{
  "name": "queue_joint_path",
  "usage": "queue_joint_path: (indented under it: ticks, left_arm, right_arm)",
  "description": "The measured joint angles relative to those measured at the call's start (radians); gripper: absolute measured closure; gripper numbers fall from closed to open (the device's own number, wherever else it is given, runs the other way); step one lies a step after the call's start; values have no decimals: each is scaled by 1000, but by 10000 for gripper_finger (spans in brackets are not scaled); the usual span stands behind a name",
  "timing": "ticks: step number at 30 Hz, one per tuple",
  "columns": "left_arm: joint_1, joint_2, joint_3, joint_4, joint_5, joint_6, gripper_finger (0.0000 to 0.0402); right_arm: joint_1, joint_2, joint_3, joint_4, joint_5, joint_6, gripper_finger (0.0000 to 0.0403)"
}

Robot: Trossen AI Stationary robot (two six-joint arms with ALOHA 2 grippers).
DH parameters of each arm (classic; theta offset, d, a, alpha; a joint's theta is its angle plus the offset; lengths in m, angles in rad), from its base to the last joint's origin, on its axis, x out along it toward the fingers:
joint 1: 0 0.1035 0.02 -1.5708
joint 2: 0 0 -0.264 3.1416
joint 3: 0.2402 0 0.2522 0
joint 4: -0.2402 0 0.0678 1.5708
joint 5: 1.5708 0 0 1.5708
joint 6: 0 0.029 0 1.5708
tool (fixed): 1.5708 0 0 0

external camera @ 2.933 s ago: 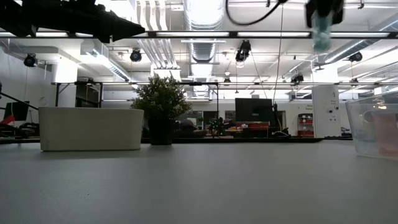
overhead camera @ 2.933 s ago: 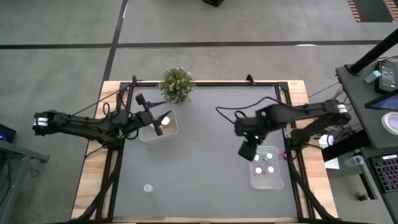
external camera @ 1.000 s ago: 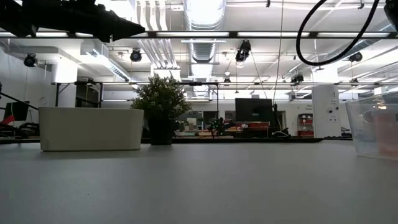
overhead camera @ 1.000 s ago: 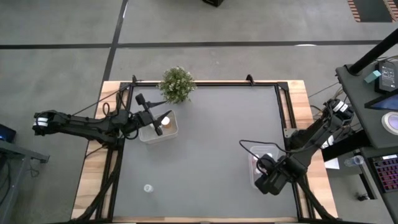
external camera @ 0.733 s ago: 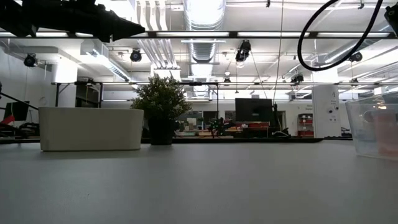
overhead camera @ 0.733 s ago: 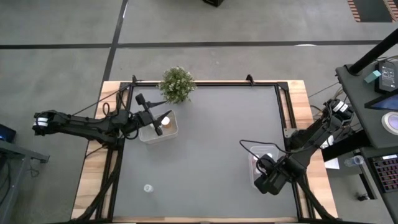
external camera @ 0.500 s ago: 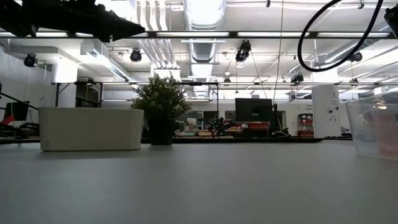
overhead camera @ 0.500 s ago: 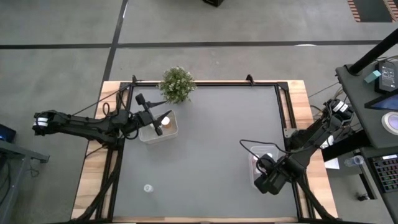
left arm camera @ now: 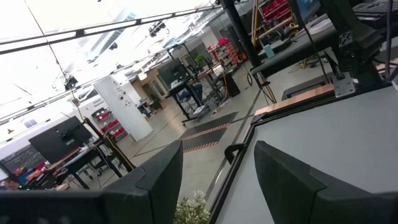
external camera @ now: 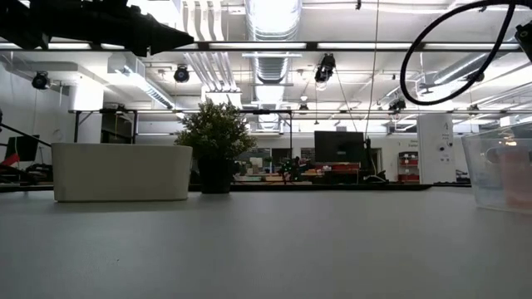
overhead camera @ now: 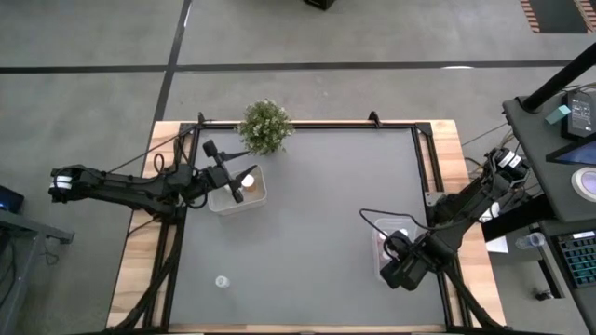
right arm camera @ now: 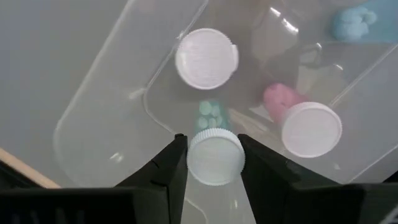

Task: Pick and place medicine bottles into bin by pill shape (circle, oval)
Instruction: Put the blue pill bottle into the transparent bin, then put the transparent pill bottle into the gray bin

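Clear glossy plastic bin (right arm camera: 112,118), ribbed white plastic caps (right arm camera: 206,58), matt grey tabletop (overhead camera: 317,214), bare wooden edges (overhead camera: 140,270).

You have a grey table (overhead camera: 307,214) carrying a potted plant (overhead camera: 265,126), with a white bin (overhead camera: 238,191) just beside it, a clear bin (overhead camera: 384,270) and a lone bottle (overhead camera: 222,281) well apart from it.

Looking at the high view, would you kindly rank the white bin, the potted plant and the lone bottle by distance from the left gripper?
1. White bin, directly under the left gripper.
2. Potted plant, at the table's far edge.
3. Lone bottle, near the front edge.
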Motion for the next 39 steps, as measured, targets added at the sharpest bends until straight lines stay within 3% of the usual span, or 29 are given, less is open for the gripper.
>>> queue_joint_path:
  ticks: [17,28,34,39]
  left_arm:
    - [0,0,0,0,0,0,221]
    - [0,0,0,0,0,0,221]
    - [0,0,2,1,0,-1,221]
    - [0,0,4,1,0,-4,221]
  right_arm:
    - [0,-20,-15,-6,-30,24,213]
    - [-5,-117,-15,-27,-23,66,211]
    - [-17,-206,15,-24,159,35,211]
    - [-68,-246,90,-11,389,-179,211]
